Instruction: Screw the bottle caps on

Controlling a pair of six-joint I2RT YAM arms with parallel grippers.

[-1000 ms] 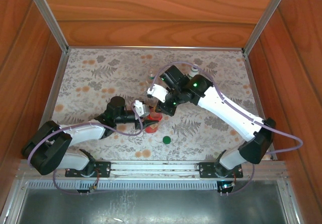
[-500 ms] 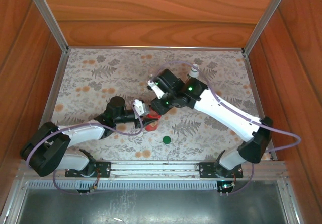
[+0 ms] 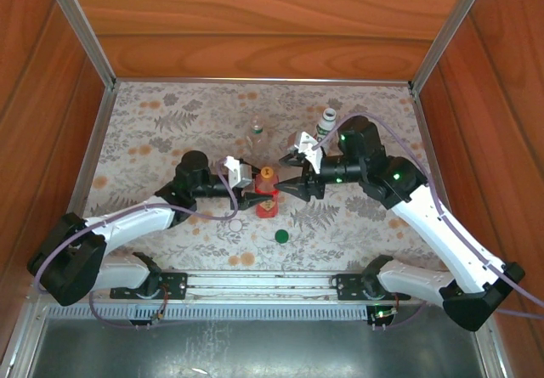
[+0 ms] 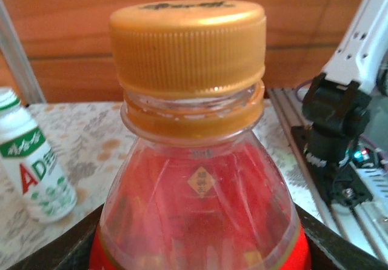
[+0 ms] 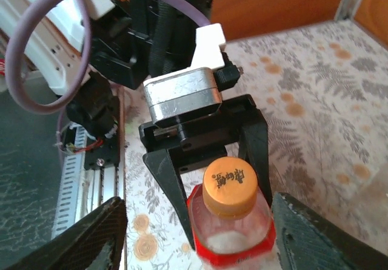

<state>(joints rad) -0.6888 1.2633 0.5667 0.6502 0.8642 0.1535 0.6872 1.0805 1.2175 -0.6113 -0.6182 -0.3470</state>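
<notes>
Top view: the left gripper (image 3: 258,189) is clamping the small red plastic bottle (image 3: 266,198), coming in from its 9 o'clock. The bottle is held upright above the middle of the floral-patterned table surface (image 3: 153,140). A ribbed orange cap (image 3: 267,174) is sitting on its neck. The right gripper (image 3: 286,189) is hovering at the bottle's 3 o'clock with its jaws spread in a V, gripping nothing. A loose round green cap (image 3: 281,236) is lying at the bottle's 5 o'clock. The short clear plastic bottle (image 3: 256,129) is standing at its 12 o'clock and the taller white plastic bottle (image 3: 325,125) at 1 o'clock, the white one partly hidden by the right gripper.

Left wrist view is adding: the orange cap is sitting level with its collar ring showing beneath; how tight, cannot tell. The white bottle's green-and-red "AD" label is reading clearly.

Right wrist view is adding: the left gripper's black fingers (image 5: 168,179) are pressing both sides of the red body. The right gripper's own fingers (image 5: 91,236) are standing wide at 7 and 5 o'clock, off the bottle.
</notes>
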